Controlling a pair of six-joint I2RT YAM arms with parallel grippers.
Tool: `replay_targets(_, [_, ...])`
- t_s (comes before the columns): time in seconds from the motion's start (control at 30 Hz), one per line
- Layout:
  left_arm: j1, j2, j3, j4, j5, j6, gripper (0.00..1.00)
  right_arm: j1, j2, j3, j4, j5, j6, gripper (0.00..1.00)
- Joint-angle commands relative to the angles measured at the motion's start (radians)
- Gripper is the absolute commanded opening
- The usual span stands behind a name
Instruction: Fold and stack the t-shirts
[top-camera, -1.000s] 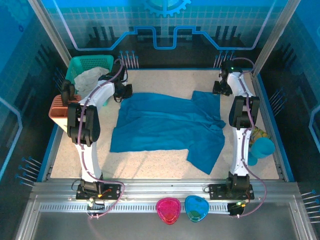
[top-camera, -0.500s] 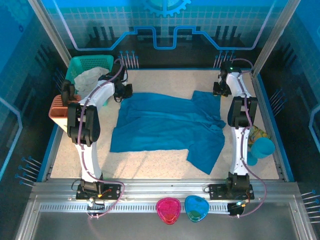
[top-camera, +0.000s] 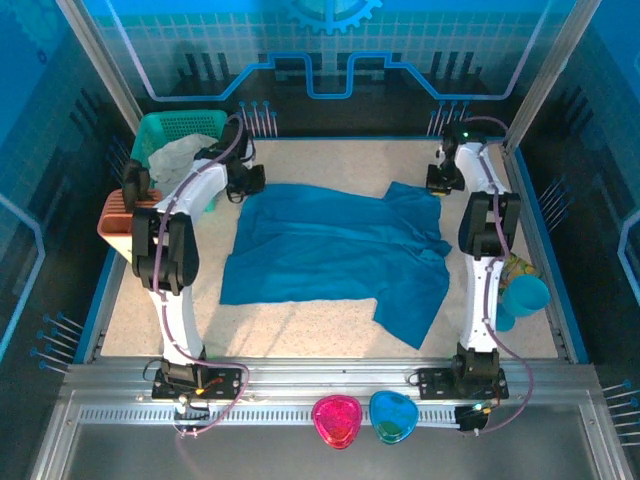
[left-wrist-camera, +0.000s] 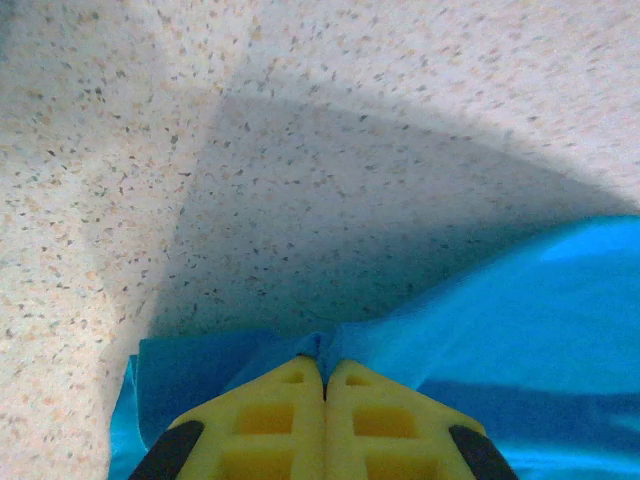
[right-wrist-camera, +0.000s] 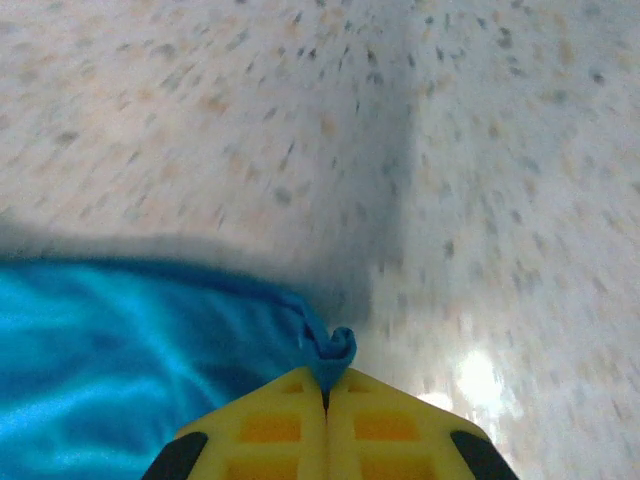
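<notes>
Teal t-shirt (top-camera: 335, 250) lies spread flat across the middle of the bench (top-camera: 300, 320). Left claw (left-wrist-camera: 322, 365) is clamped tight on its far left edge, and right claw (right-wrist-camera: 325, 380) is pinched on a tuft at the far right corner.

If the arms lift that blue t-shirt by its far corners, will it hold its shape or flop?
Likely floppy: the t-shirt lies in soft wrinkles and bunches where the right pincer pinches it. It will probably sag between that and the left pincer. It looks thin, so likely light for its size.
</notes>
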Motion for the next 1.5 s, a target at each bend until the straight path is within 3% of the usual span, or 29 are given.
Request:
replay_targets(0.0, [-0.010,-0.184,0.118,-0.057,0.039,-0.039,0.00,0.034,-0.350,-0.043,0.017,-0.027,-0.014,0.00])
replay_targets(0.33, [-0.010,-0.624,0.214,-0.230,0.044,-0.041,0.00,0.089,-1.090,-0.142,0.028,0.015,-0.029,0.00])
replay_targets(0.53, [-0.010,-0.874,0.280,-0.326,0.046,-0.030,0.00,0.090,-1.333,0.026,-0.041,-0.004,-0.045,0.00])
replay_targets(0.7, [-0.010,-0.984,0.401,-0.414,-0.009,0.004,0.00,0.090,-1.368,0.274,-0.153,-0.003,-0.064,0.00])
replay_targets(1.0, [-0.010,-1.000,0.534,-0.448,-0.019,0.022,0.00,0.123,-1.396,0.328,-0.113,0.084,-0.086,0.00])
replay_targets(1.3, [-0.010,-0.865,0.452,-0.311,-0.022,0.063,0.00,0.157,-1.227,0.263,0.021,0.209,-0.193,0.00])
replay_targets(1.47, [-0.010,-0.726,0.331,-0.159,-0.051,0.090,0.00,0.156,-1.018,0.197,0.116,0.269,-0.276,0.00])
